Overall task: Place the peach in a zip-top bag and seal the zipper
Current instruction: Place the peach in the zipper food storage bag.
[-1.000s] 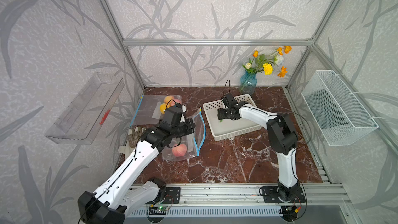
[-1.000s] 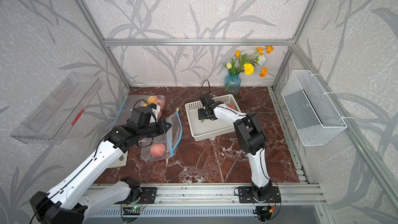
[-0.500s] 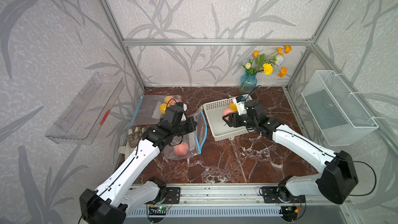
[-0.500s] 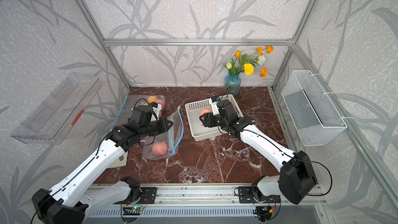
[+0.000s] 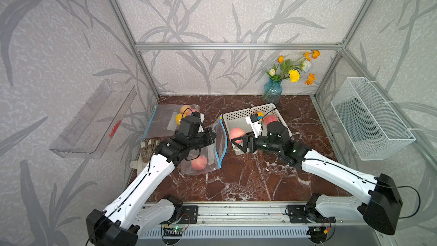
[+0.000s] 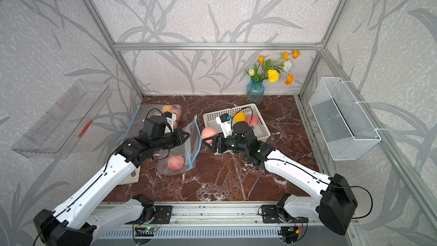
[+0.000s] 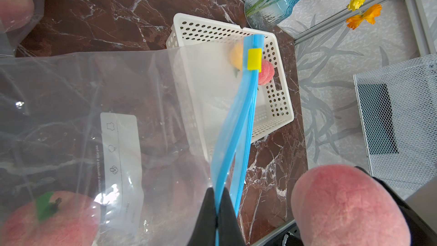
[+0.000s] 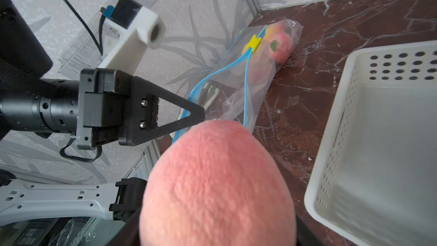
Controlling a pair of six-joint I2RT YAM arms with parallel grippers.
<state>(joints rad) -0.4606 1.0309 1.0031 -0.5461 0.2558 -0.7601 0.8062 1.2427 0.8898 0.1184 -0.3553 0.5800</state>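
The left gripper (image 7: 218, 211) is pressed together on one blue lip of the zip-top bag (image 7: 153, 105), holding that edge up off the desk. One peach in the bag (image 5: 199, 163) already lies below and behind this gripper, and the yellow slider (image 7: 254, 59) sits at the far end of the zipper from its tips. Just ahead of those tips, the right gripper (image 5: 234, 139) is spread wide around the peach (image 8: 217, 185) and carries it in the air close to the bag's mouth, with the white basket (image 5: 238, 114) just behind it. This looks like the insertion step. The next move probably calls for steering the peach between the two blue lips, which part only narrowly, so the mouth may need widening first. The zipper is not yet sealed. The peach hides the right gripper's fingers in its wrist view. The left arm covers part of the bag in both top views, and how far the mouth gapes is hard to judge.
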